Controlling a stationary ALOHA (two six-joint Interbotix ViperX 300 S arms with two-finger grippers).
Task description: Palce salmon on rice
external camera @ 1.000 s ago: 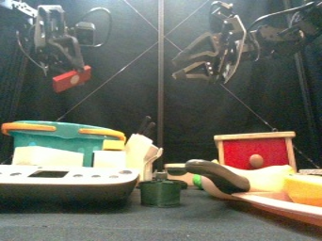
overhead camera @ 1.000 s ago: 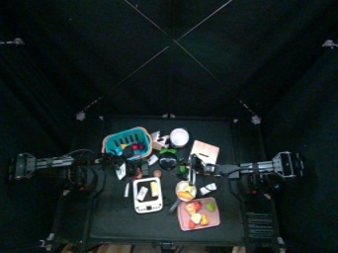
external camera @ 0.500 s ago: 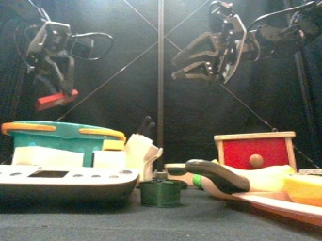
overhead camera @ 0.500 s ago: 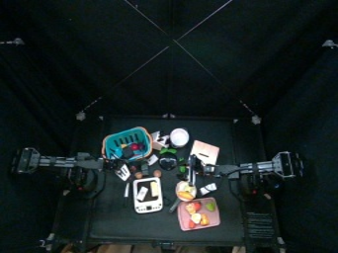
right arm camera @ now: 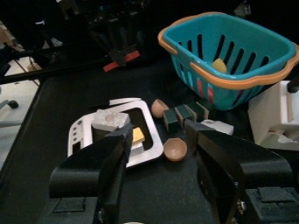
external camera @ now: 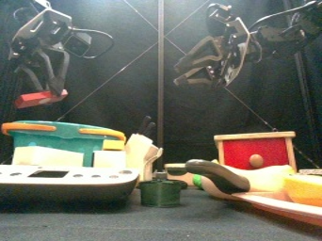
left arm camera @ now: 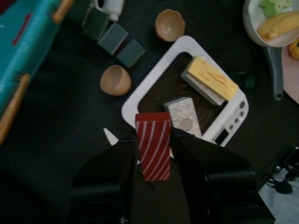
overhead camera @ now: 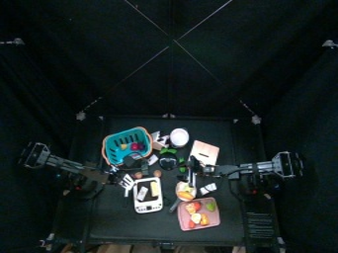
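Observation:
My left gripper (left arm camera: 153, 143) is shut on a red, white-striped salmon slice (left arm camera: 153, 159) and holds it in the air above the white toy stove (left arm camera: 170, 70). On the stove lie a pale rice block (left arm camera: 184, 116) and a yellow block (left arm camera: 212, 79). In the front view the salmon (external camera: 41, 97) hangs high at the left, above the stove (external camera: 63, 184). My right gripper (right arm camera: 163, 153) is open and empty, raised to the right of the stove (right arm camera: 117, 140); the rice (right arm camera: 114, 124) shows there too.
A teal basket (overhead camera: 126, 144) stands behind the stove. Two brown bowls (left arm camera: 114, 80) and dark green cubes (left arm camera: 117, 39) lie beside it. A pink plate of fruit (overhead camera: 199, 212), a red box (external camera: 255, 151) and a green cup (external camera: 160, 192) stand to the right.
My left gripper has moved lower with the salmon, coming toward the table's front side. The right arm has barely moved.

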